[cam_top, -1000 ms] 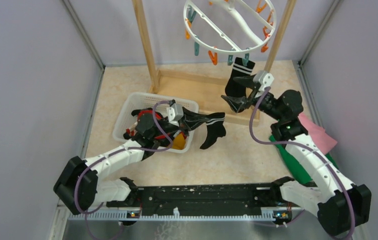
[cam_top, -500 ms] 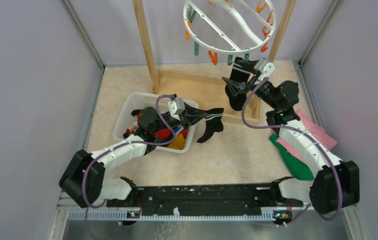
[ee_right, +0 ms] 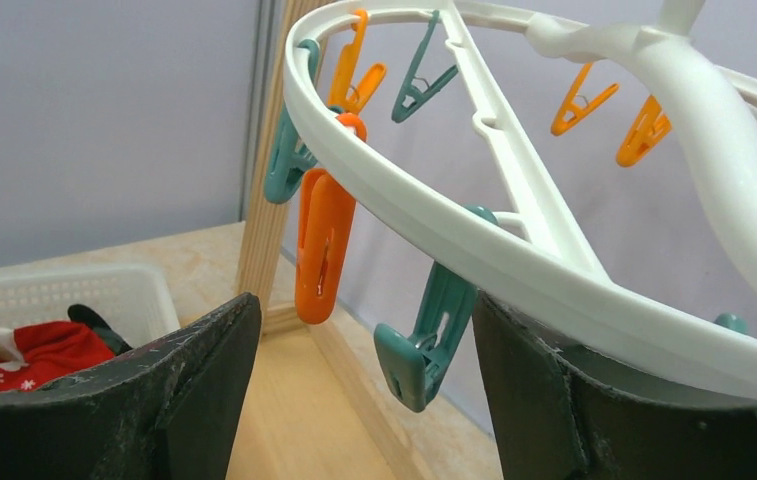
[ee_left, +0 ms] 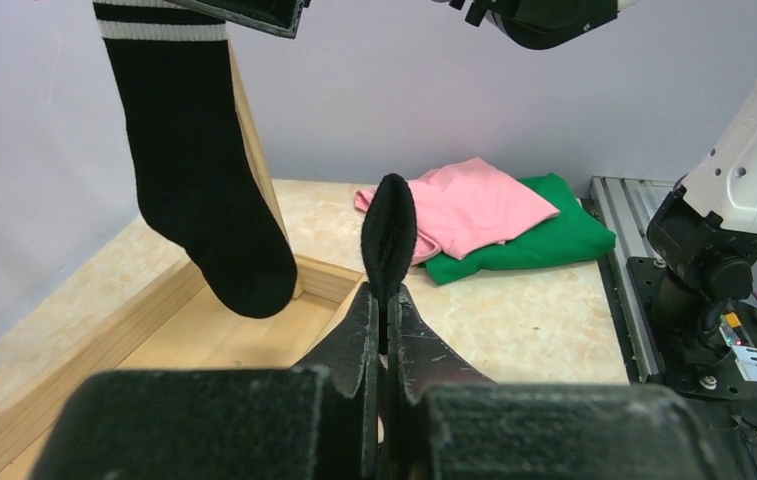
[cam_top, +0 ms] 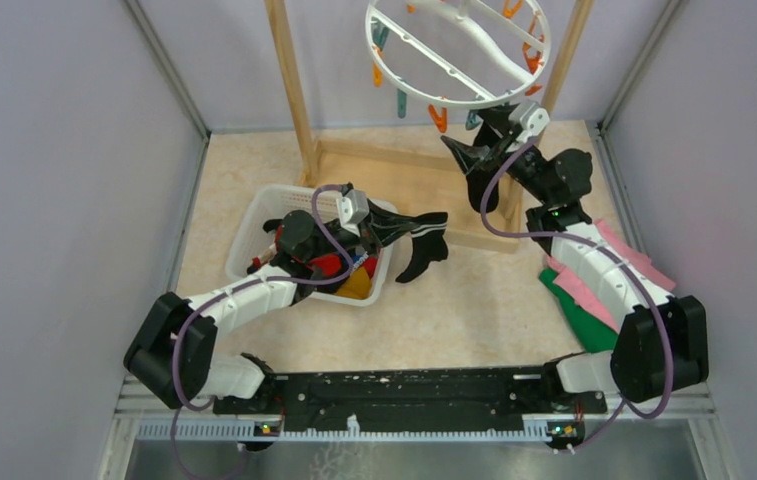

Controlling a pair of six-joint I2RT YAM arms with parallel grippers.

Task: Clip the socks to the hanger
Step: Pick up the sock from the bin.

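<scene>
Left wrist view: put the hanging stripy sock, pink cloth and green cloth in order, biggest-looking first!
1. Hanging stripy sock, but it is nearer the camera than the cloths.
2. Pink cloth and green cloth: too alike to rank; pink covers part of green.

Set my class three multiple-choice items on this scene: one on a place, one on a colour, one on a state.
1. Where do the cloths lie? A in the basket; B on the table beside the right arm; C on the hanger.
2. What colour is the sock in the left gripper? A red; B yellow; C black.
3. The right gripper is: A open; B shut on a peg; C shut on a sock.
Answers: 1 B, the pink and green pile lies on the table by that arm; 2 C, a black sock sticks out of the shut fingers; 3 A, its fingers stand wide apart.
</scene>
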